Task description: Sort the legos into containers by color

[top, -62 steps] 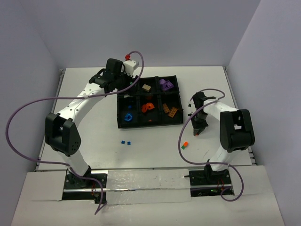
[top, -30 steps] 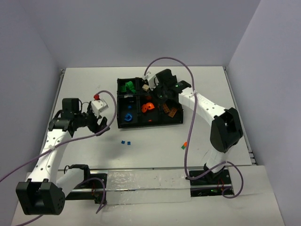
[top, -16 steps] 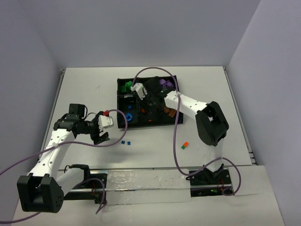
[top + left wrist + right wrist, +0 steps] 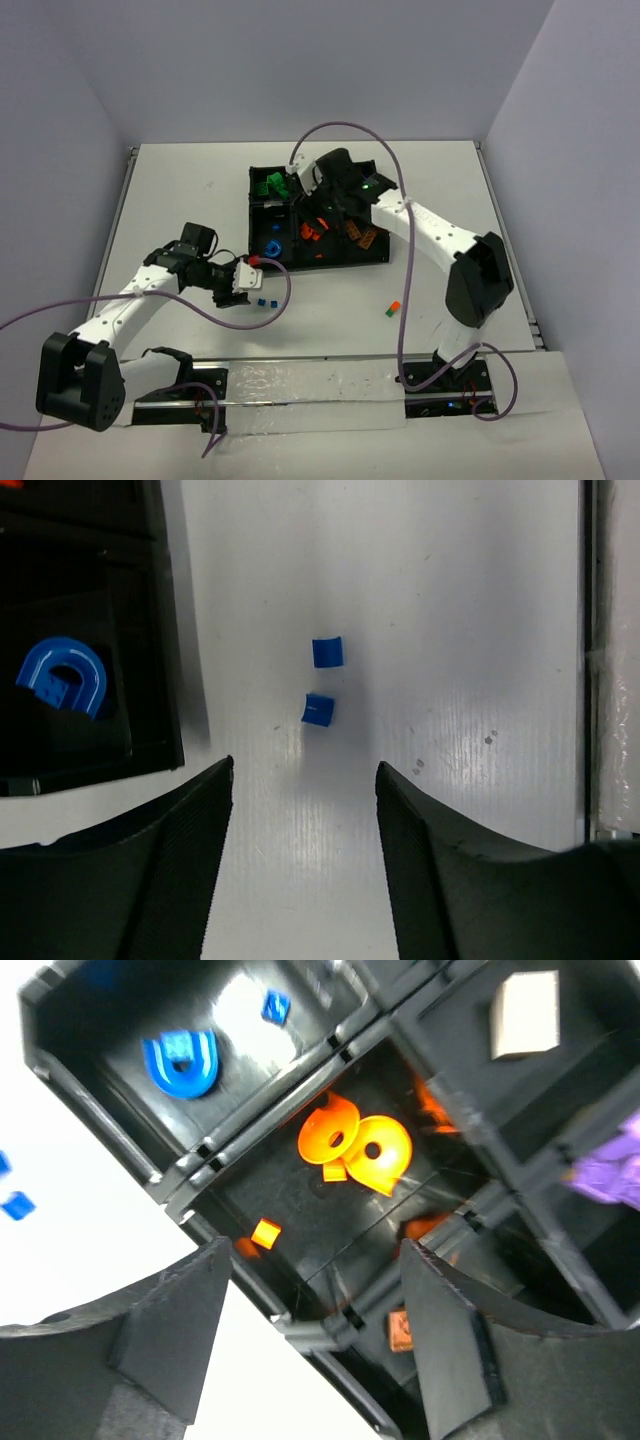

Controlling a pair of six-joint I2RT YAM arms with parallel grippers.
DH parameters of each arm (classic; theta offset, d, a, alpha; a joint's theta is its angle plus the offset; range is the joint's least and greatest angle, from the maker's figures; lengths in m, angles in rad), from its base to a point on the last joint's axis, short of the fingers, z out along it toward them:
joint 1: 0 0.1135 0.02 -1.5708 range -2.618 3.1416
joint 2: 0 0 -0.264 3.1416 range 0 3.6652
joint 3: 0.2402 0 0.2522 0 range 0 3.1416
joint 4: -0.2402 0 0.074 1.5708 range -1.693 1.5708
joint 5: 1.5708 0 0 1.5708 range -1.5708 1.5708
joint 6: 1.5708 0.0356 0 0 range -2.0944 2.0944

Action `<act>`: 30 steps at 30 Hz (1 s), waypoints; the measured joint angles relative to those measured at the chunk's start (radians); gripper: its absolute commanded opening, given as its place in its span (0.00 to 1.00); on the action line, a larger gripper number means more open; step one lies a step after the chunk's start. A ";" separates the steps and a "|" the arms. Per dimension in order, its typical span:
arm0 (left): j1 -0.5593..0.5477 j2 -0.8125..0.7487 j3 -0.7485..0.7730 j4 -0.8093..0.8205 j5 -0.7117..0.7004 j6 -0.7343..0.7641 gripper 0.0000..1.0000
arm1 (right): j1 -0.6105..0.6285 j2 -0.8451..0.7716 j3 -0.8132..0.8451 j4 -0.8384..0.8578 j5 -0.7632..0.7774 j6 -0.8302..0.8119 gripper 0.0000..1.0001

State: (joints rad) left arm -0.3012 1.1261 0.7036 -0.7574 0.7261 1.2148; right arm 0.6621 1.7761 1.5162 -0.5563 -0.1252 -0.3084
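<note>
The black six-compartment tray lies at mid-table. It holds green legos, a blue arch, orange pieces and brown pieces. Two small blue legos lie on the table by my left gripper. In the left wrist view they lie just ahead of the open, empty gripper. My right gripper hovers over the tray. In its wrist view it is open and empty above the orange compartment, near a brown piece.
An orange lego and a green lego lie together on the table in front of the tray's right end. The right wrist view also shows a tan piece and purple pieces in other compartments. White walls enclose the table.
</note>
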 measured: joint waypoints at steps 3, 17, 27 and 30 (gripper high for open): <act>-0.033 0.038 0.000 0.047 -0.004 0.002 0.62 | -0.022 -0.075 0.016 -0.021 -0.012 0.002 0.78; -0.119 0.227 0.000 0.106 -0.059 0.063 0.57 | -0.332 -0.313 -0.022 -0.093 -0.023 0.008 0.80; -0.131 0.352 0.006 0.146 -0.112 0.063 0.50 | -0.340 -0.378 -0.090 -0.118 -0.026 0.004 0.80; -0.141 0.358 0.010 0.165 -0.117 0.055 0.46 | -0.346 -0.385 -0.100 -0.118 -0.025 0.004 0.80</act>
State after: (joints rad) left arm -0.4418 1.4842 0.7134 -0.5923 0.6093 1.2698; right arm 0.3160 1.3914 1.4161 -0.6746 -0.1505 -0.3047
